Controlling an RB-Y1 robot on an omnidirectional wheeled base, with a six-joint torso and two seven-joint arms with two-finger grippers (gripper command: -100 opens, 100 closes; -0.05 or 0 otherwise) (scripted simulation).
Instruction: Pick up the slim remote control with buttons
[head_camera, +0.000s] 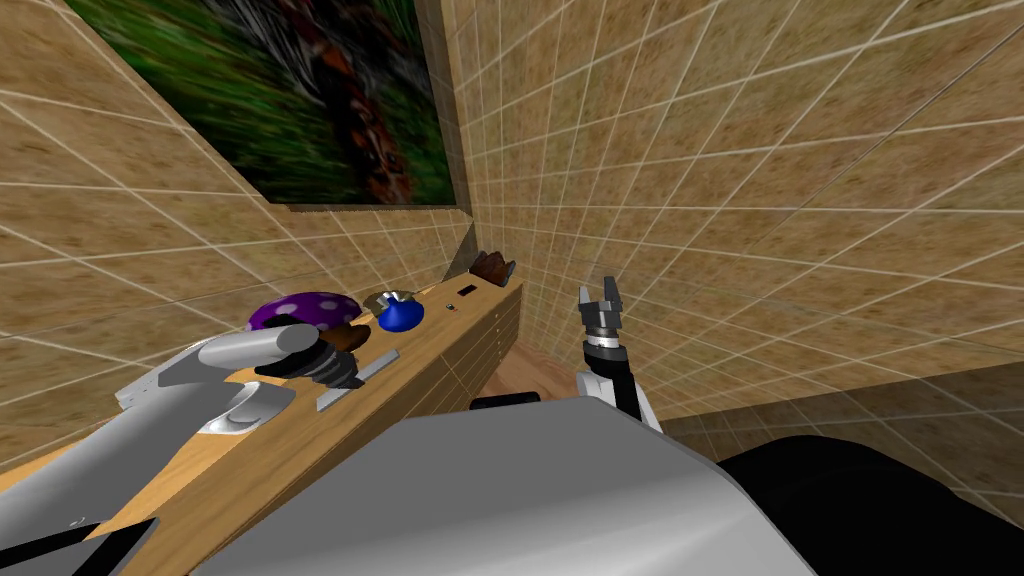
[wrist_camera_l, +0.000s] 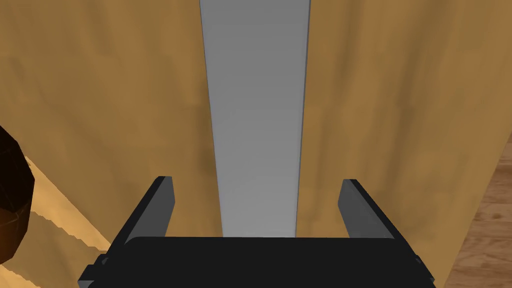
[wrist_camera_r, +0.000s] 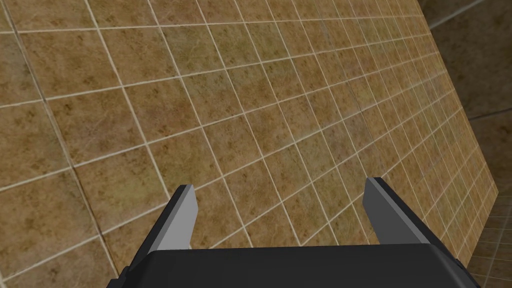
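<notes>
The remote control is a slim, flat, plain grey slab (no buttons can be made out on it), lying lengthwise on the wooden top of a long cabinet against the tiled wall. My left gripper hangs right over its near end, and my two blade fingers stand spread to either side of it with bare wood showing in both gaps, so neither touches it. From the head view, the remote shows as a pale strip beside my left gripper. Just past it sit a dark brown faceted lump, a purple dome with white dots and a glossy blue vase-like shape. My right gripper is raised off the cabinet's end, its fingers apart and empty.
</notes>
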